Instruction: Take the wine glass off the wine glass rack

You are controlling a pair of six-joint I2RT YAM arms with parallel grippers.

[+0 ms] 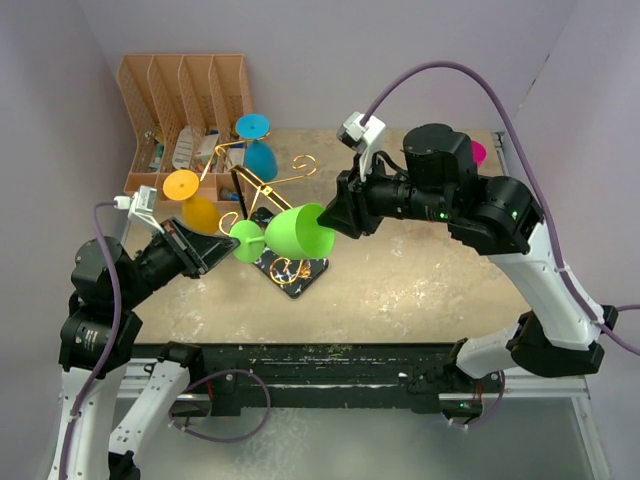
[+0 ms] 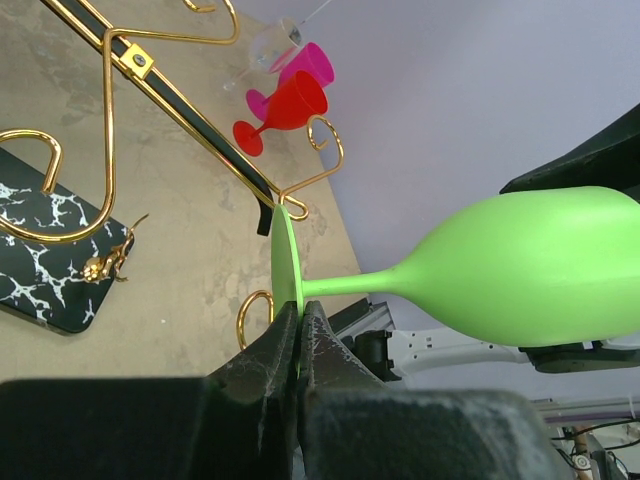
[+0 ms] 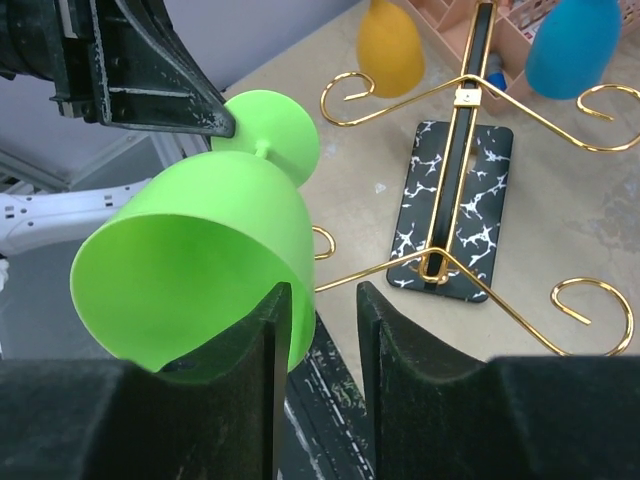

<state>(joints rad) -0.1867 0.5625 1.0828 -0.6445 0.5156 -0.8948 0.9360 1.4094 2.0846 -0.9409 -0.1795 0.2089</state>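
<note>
Top external view, item 1: green wine glass (image 1: 300, 232). It lies on its side in the air above the table (image 1: 420, 280), at the near-left side of the wine glass rack (image 1: 305, 272), foot to the left and bowl mouth to the right, between the two grippers.

Item 2: left gripper (image 1: 212, 250). In the left wrist view its jaws are clamped shut on the lower edge of the glass's foot (image 2: 284, 260), which shows edge-on. The foot's upper edge sits just beside a scroll end of a gold rack arm; I cannot tell whether they touch.

Item 3: right gripper (image 3: 322, 292). In the right wrist view its jaws stand apart, astride the bowl's rim wall. One finger (image 3: 268, 340) covers part of the bowl's mouth, and a gap shows between the wall and the other finger.

Item 4: rack. Gold wire arms with curled ends on a black, white-veined base (image 3: 455, 200), which rests flat on the table.

Item 5: other glasses. An orange glass (image 1: 197, 210) and a blue glass (image 1: 260, 158) hang foot-up on the rack's far arms. A red glass (image 2: 290, 103) and a pink glass (image 2: 318, 62) stand upright by the far wall.

Item 6: orange-brown file organiser (image 1: 185, 90), in the far-left corner behind the rack.
</note>
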